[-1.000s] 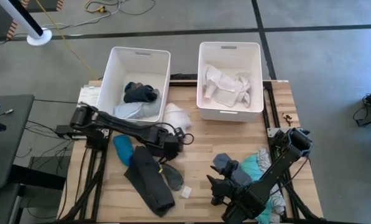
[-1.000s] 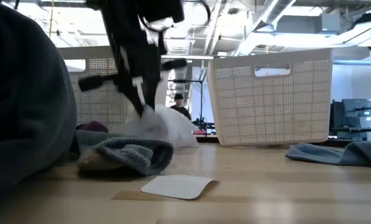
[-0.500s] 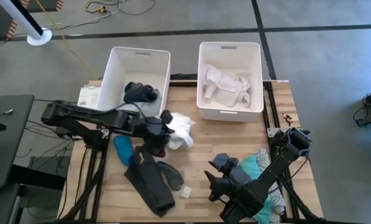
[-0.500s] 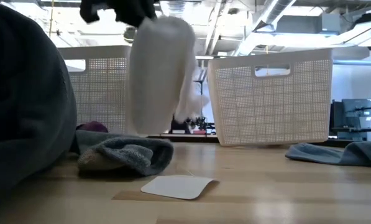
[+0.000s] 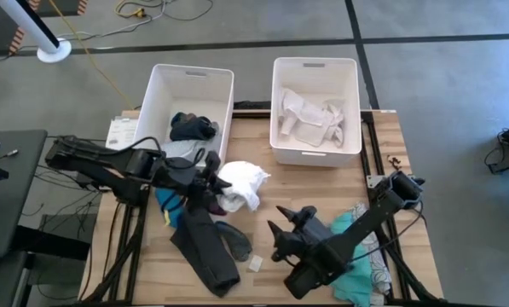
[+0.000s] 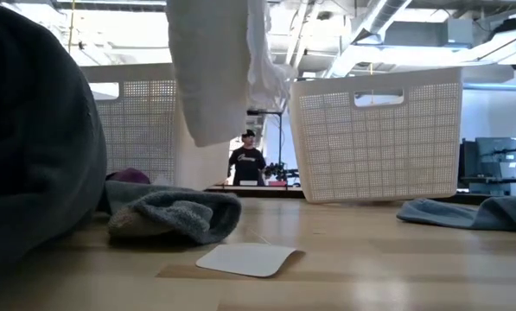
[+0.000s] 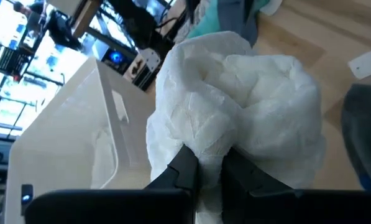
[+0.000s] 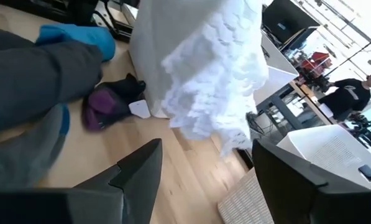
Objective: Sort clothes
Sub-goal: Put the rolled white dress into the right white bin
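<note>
Up off the tabletop (image 5: 280, 200), the left gripper (image 5: 216, 186) is clenched on a white garment (image 5: 241, 183), which bunches just past its fingertips and hangs free in the low view, its lower edge clear of the wood. In the left wrist view the two dark fingers (image 7: 186, 167) pinch a fold at the base of the white bundle. Beyond this gripper stand two white bins: the left bin (image 5: 162, 89), holding dark and pale clothes, and the right bin (image 5: 349, 102), holding white ones. Beneath and behind the gripper lie a blue garment (image 5: 167, 205), a long dark grey garment (image 5: 205, 251) and a small grey piece (image 5: 236, 242).

The right gripper (image 5: 278, 241) hovers high over the tabletop with its fingers spread and nothing between them; the white garment hangs ahead of it. Behind it, toward its arm, lies a heap of teal and grey clothes (image 5: 352, 226). A small white tag (image 5: 255, 264) lies just beside this gripper.
</note>
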Controlling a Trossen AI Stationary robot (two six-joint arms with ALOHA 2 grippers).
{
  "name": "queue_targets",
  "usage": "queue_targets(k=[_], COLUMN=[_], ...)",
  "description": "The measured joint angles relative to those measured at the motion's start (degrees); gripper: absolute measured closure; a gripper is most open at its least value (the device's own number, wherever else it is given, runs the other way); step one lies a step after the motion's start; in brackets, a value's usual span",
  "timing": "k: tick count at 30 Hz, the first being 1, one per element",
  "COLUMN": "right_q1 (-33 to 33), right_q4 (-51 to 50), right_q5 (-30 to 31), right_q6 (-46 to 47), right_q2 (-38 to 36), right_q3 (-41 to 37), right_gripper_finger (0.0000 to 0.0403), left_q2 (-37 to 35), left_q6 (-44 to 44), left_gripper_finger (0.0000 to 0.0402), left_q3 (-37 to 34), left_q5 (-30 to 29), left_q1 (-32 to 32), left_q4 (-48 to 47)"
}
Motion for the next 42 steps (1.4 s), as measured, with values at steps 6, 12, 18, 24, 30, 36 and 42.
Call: queue_targets(k=[6, 12, 18, 24, 30, 36, 42], right_q1=[-2.48, -4.16, -6.52, -8.6, -10.64, -10.87, -10.16], right_q4=[5.18, 11.43, 20.69, 31.76, 40.78, 48.39, 59.55], right_q5=[-0.12, -2.63, -6.03, -8.17, -11.2, -7.61, -6.39], right_q6=[-5.83, -13.22, -23.71, -35.84, -44.88, -54.59, -65.64], right_q2=[0.0, 0.0, 0.0, 0.0, 0.0, -0.02, -0.13], right_q3=[0.0, 0.0, 0.0, 0.0, 0.0, -0.02, -0.03], right_gripper_finger=[0.0131, 0.0131, 0.0131, 0.0131, 0.0131, 0.0131, 0.0131], left_q2=[-0.02, -0.02, -0.02, -0.2, -0.93, -2.28, -3.82], left_q6=[0.27, 0.99, 1.63, 2.72, 4.08, 2.9, 1.3], left_gripper_finger=[0.0376, 0.0376, 0.0376, 0.0376, 0.0376, 0.0376, 0.0376], left_q3=[0.0, 0.0, 0.0, 0.0, 0.04, 0.04, 0.07], left_q5=[-1.14, -1.25, -1.38, -1.42, -1.69, -1.07, -0.74], left_q1=[-2.37, -3.54, -4.5, -5.93, -7.27, -7.43, -7.48], left_q4=[0.55, 2.65, 5.19, 8.72, 13.42, 15.8, 16.79])
